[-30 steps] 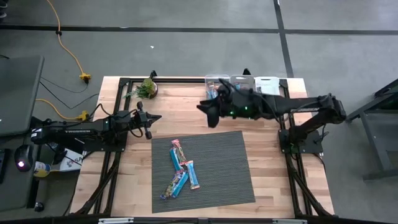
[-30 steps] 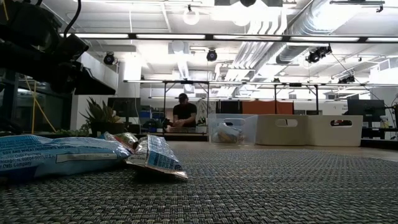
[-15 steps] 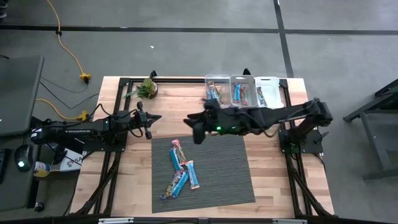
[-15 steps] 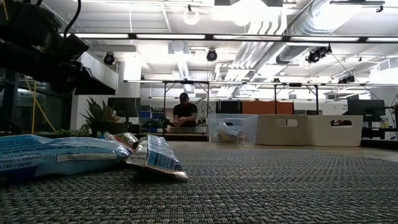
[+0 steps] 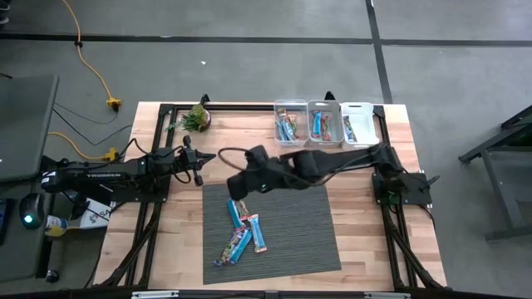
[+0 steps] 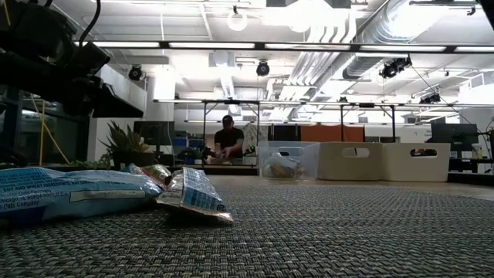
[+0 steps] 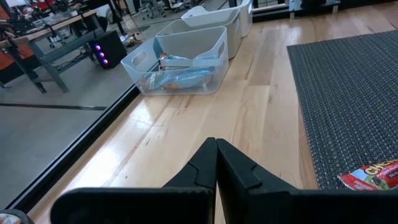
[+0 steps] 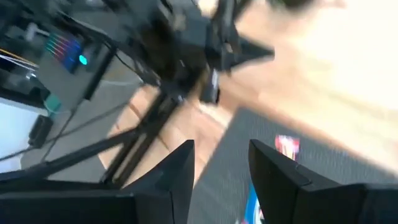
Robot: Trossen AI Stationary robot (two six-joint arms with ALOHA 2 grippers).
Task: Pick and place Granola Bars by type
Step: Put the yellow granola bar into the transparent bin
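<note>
Granola Bars [image 5: 242,224] lay clustered on the gray mat [image 5: 291,241], their long axes mostly running toward and away from the bins. Stretched across the worktop [image 5: 357,232], the right gripper [image 5: 235,184] hung above them, jaws apart; the left gripper [image 5: 199,164] waited beside the mat, jaws together. Three bins [image 5: 324,123] at the far edge each held bars.

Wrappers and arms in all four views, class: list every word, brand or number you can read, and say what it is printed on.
"CHE", cut off by the picture's edge: on the red-wrapped bar lying on the mat, left wrist view.
"TROSSEN", faint: along the left arm, high view.
"SOY AND WHEAT", as it seems: small print on the blue-wrapped bar, low view; the rest is too small to read.
Wrappers in the bins: too small to read.
</note>
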